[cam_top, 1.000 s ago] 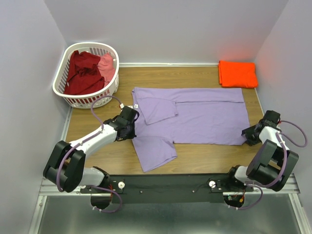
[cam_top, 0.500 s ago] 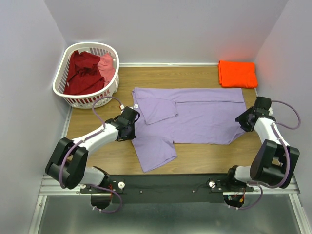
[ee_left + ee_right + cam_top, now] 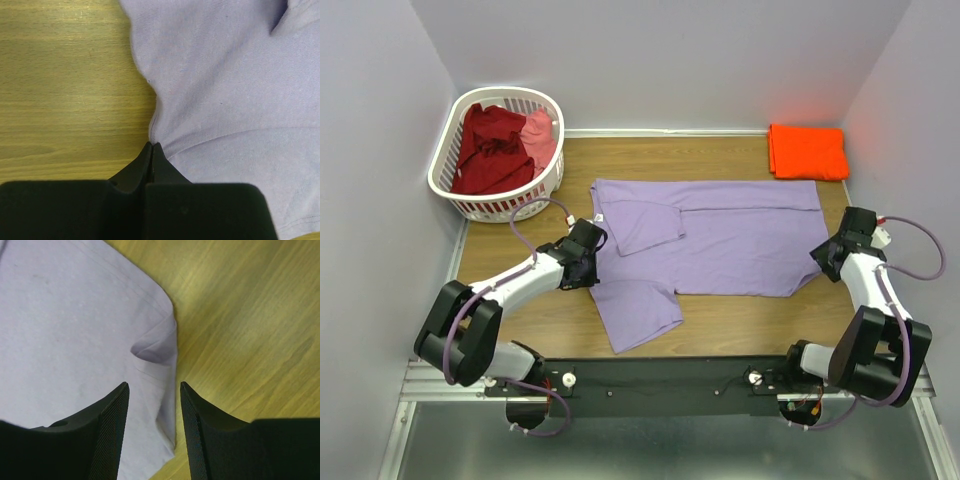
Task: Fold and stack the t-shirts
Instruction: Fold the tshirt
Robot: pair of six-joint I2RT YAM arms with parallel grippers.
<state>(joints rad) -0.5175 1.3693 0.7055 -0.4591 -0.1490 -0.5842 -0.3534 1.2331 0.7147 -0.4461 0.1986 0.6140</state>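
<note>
A large lavender t-shirt [image 3: 730,240] lies spread flat on the wooden table, with one sleeve folded over its body. My left gripper [image 3: 590,268] is shut on the shirt's left edge by the near sleeve; in the left wrist view [image 3: 151,146] the cloth [image 3: 225,90] puckers into the closed tips. My right gripper [image 3: 825,257] is open at the shirt's right hem; in the right wrist view [image 3: 153,386] the hem edge [image 3: 160,345] lies between the spread fingers. A folded orange t-shirt [image 3: 808,152] lies at the back right.
A white slotted laundry basket [image 3: 450,185] stands at the back left, holding a dark red shirt [image 3: 490,148] and a pink one [image 3: 540,135]. Grey walls close in on three sides. Bare wood [image 3: 740,320] shows near the front.
My right gripper has moved from the near right corner farther back along the shirt's right hem. The left gripper has barely moved.
</note>
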